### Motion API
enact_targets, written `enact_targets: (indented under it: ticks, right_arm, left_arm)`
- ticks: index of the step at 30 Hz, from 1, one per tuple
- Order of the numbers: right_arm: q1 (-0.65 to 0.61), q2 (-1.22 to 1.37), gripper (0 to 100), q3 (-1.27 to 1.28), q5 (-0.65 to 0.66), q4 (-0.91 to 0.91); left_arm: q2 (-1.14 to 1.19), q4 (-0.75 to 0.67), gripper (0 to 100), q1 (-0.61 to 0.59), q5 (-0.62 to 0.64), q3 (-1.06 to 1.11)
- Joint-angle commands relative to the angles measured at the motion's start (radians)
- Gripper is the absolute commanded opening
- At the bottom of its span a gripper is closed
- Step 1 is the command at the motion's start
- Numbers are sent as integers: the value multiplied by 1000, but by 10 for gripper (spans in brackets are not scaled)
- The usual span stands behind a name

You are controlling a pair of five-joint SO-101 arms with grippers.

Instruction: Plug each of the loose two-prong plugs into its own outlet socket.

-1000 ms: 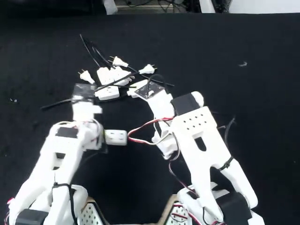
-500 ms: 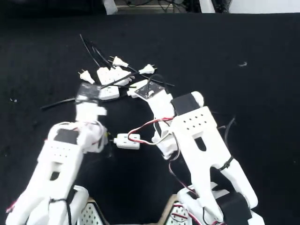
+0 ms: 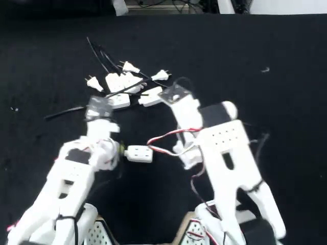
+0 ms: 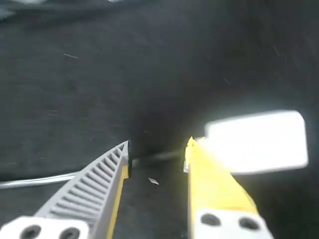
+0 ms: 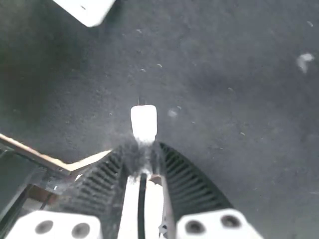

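In the right wrist view my right gripper [image 5: 144, 149] is shut on a white two-prong plug [image 5: 143, 122], held well above the black mat, with its black cord running back between the fingers. In the high view the right arm's wrist [image 3: 174, 95] hangs beside an outlet socket [image 3: 151, 97]. My left gripper [image 4: 157, 152] stands open over the mat, a socket's cord between its fingers. A white outlet socket [image 4: 256, 142] lies just outside its yellow finger [image 4: 209, 174]. The high view has that socket [image 3: 139, 153] between the two arms. Loose plugs [image 3: 93, 81] [image 3: 130, 67] [image 3: 161, 75] lie around further sockets [image 3: 122, 81].
Black cords [image 3: 102, 56] trail from the cluster at the back left, and one cord [image 3: 64, 112] runs off to the left. Red and white arm wires [image 3: 168, 135] loop near the near socket. The black mat [image 3: 276, 66] stretches to the right.
The near socket slid right, away from my left gripper, then stayed put. My right arm shifted right with the plug, uncovering the socket beside it.
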Motion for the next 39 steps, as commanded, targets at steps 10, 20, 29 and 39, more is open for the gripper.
enact_targets:
  ticks: [10, 20, 29, 39]
  right_arm:
    - [244, -104, 11, 31, 186, 25]
    - [239, -79, 11, 94, 132, -80]
    - [244, 44, 11, 30, 127, -94]
    - [245, 47, 11, 28, 135, -32]
  left_arm:
    - [78, -35, 191, 321, -5, -68]
    - [75, 14, 191, 366, -5, -87]
    - [-193, 68, 191, 197, -3, -65]
    - [-195, -265, 191, 188, 49, 150]
